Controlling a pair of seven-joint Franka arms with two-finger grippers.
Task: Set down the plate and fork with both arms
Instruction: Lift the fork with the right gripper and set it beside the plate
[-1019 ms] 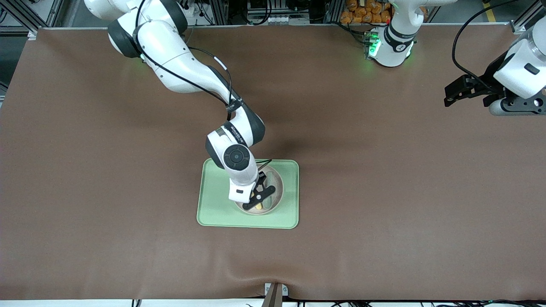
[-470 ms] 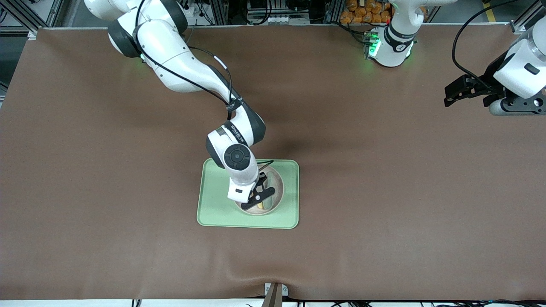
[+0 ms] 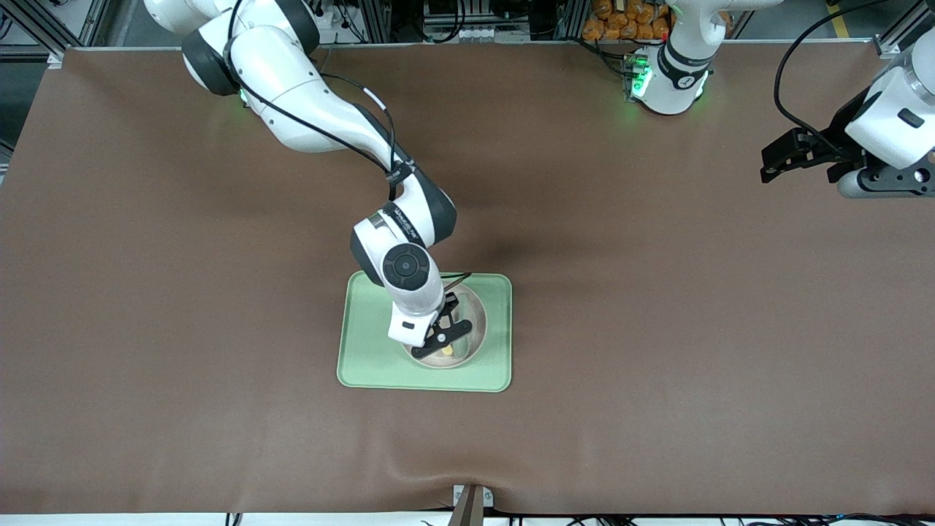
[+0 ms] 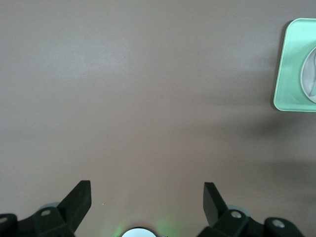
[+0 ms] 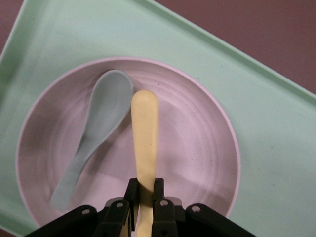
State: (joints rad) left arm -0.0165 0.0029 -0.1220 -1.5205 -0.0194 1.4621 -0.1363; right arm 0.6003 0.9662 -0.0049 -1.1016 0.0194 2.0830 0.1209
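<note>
The round pink plate (image 3: 475, 315) lies on the light-green tray (image 3: 365, 351). In the right wrist view the plate (image 5: 197, 148) fills the middle, with a grey-green spoon (image 5: 98, 133) lying in it. My right gripper (image 3: 440, 342) hangs low over the plate. It (image 5: 144, 190) is shut on the pale-yellow fork (image 5: 144, 133), whose rounded end points out over the plate beside the spoon. The tines are hidden. A sliver of the fork (image 3: 447, 352) shows under the gripper. My left gripper (image 3: 765, 166) waits open and holding nothing at the left arm's end of the table, its fingers wide (image 4: 147, 190).
Brown cloth covers the whole table. The left wrist view catches a corner of the tray (image 4: 291, 69) with the plate's rim (image 4: 308, 74). A wrinkle in the cloth and a clamp (image 3: 471, 500) sit at the table's edge nearest the front camera.
The right arm has shifted slightly with the fork still held over the plate. The left arm has not moved.
</note>
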